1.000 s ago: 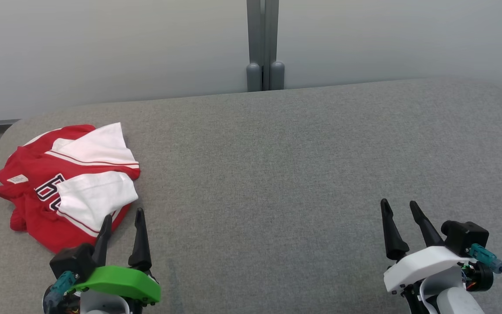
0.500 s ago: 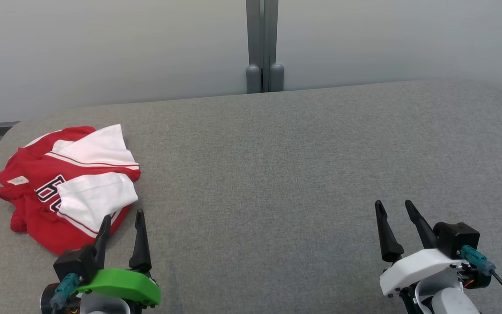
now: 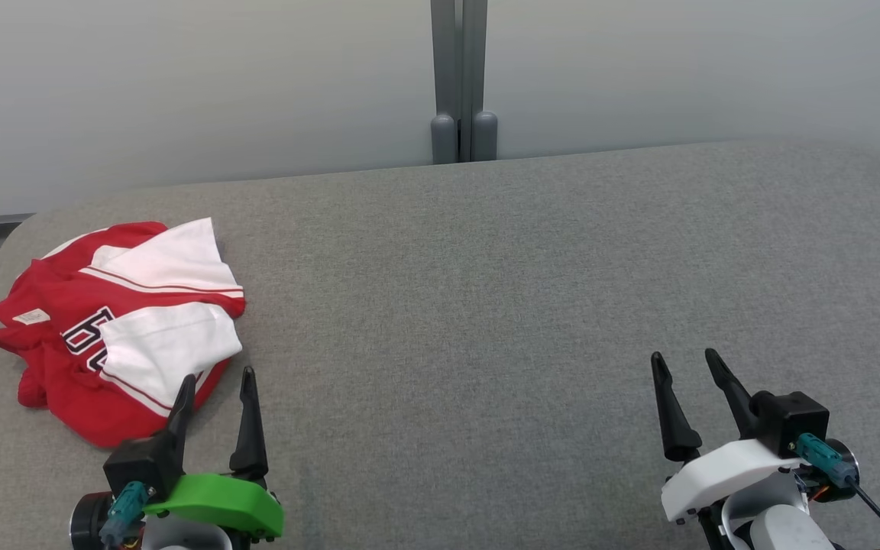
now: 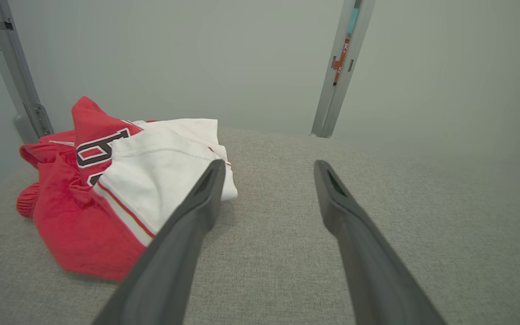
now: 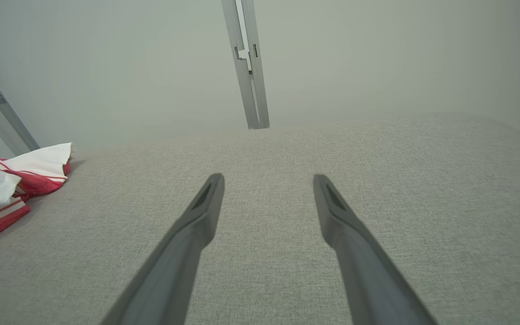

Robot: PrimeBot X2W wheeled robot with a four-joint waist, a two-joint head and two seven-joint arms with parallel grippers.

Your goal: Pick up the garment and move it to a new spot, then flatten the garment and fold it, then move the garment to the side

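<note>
The pickup has not begun. The red-and-white jersey (image 3: 134,336) lies crumpled at the left end of the grey bench (image 3: 486,267). The left hand (image 3: 218,374), wide open and empty, hovers just beside it. The right hand (image 3: 683,354), also open and empty, is well apart. The next move probably calls for the left hand to reach onto the cloth and close.

Grey woven-fabric worktop (image 3: 486,290), far corners rounded, set against pale grey-green wall panels (image 3: 180,92). Grey vertical post (image 3: 460,76) joins the panels at centre, with two rounded feet at its base. Light is even and soft, shadows faint.

Black-outlined characters on the garment (image 3: 115,328) are partly covered and cannot be read.
</note>
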